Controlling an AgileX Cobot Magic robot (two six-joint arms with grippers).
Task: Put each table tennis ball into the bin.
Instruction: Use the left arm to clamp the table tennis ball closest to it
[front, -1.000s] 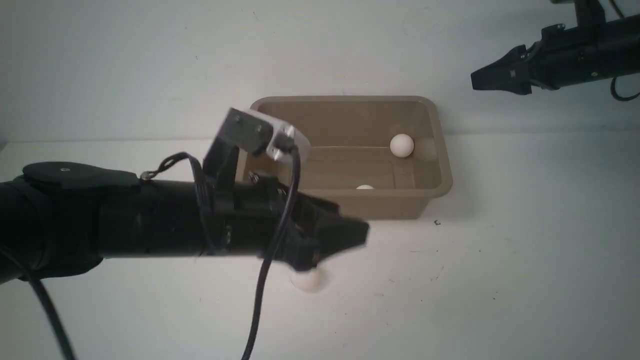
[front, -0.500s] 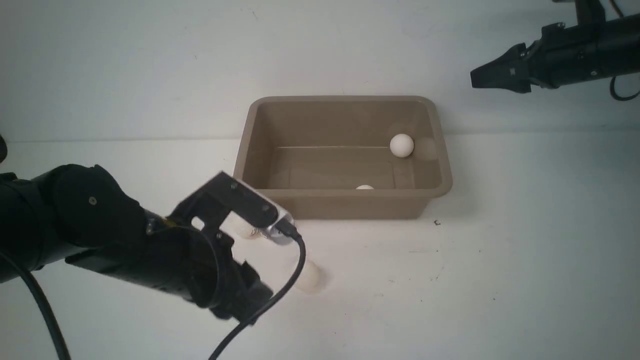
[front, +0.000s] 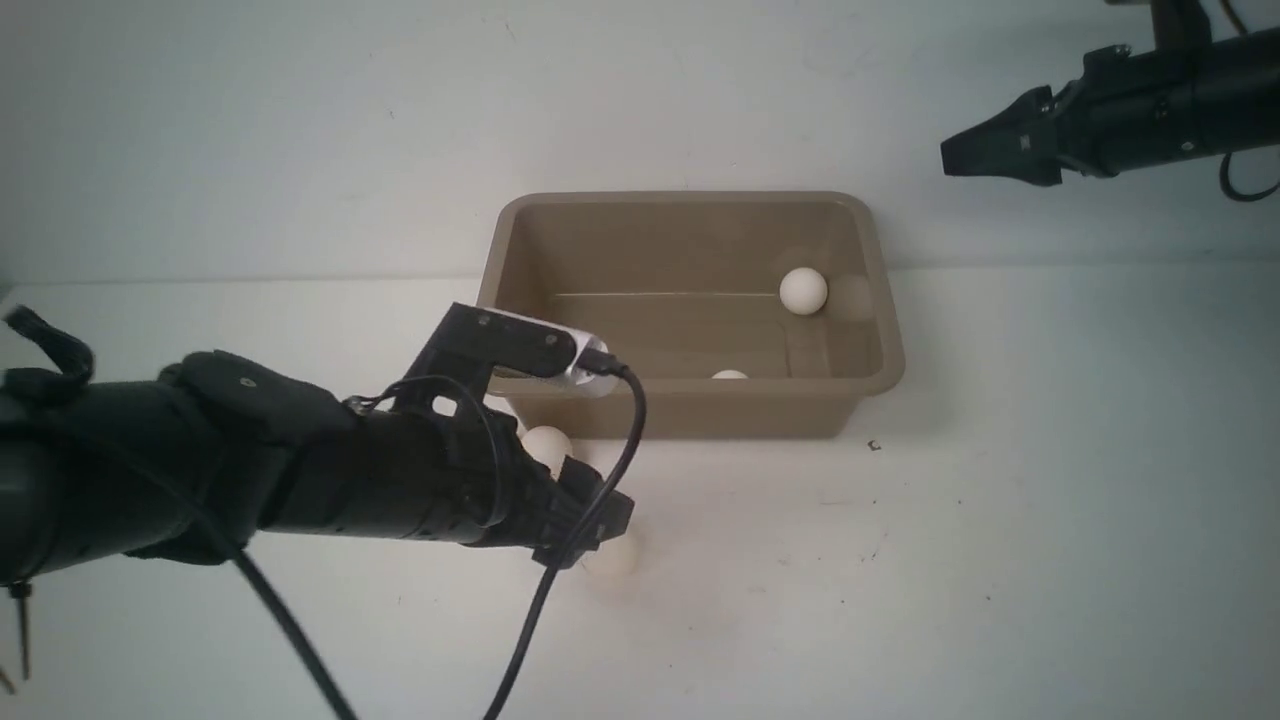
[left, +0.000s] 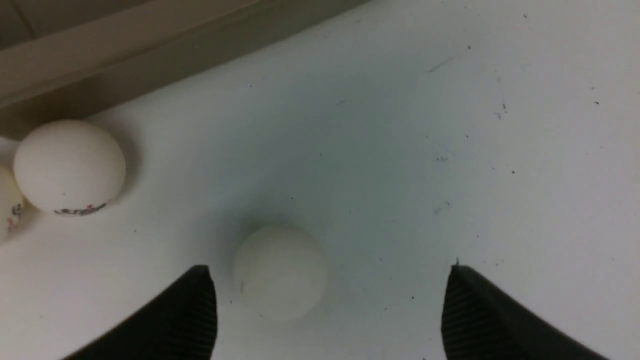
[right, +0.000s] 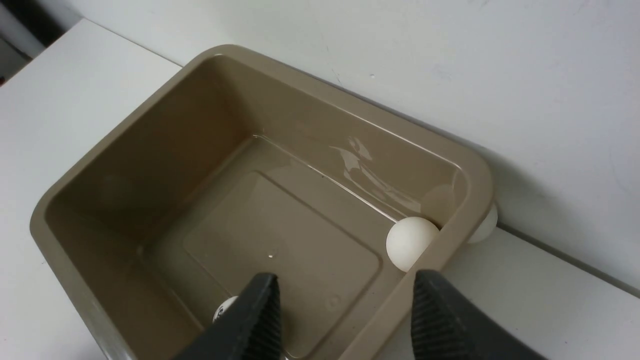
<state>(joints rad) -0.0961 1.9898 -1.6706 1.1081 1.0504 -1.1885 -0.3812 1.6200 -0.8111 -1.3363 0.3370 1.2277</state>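
The taupe bin (front: 886, 330) stands against the back wall with two table tennis balls inside, one at its right end (front: 803, 290) and one by the near wall (front: 729, 375). A third ball (front: 612, 555) lies on the table in front, just under my left gripper (front: 592, 522). In the left wrist view that ball (left: 280, 272) sits below the wide open fingers, nearer to one side; two more balls (left: 69, 166) (left: 6, 210) rest by the bin wall (left: 125, 55). My right gripper (front: 950, 160) hovers high to the right of the bin, open and empty (right: 345, 285).
The right wrist view shows a further ball (right: 485, 225) wedged outside the bin's corner against the wall. A ball (front: 545, 447) sits by the bin's front left corner. The left arm's cable (front: 520, 640) hangs over the front of the white table (front: 1000, 560).
My left arm swung down from the bin's front to the table, and its gripper has opened wide above the loose ball. The right arm has stayed still.
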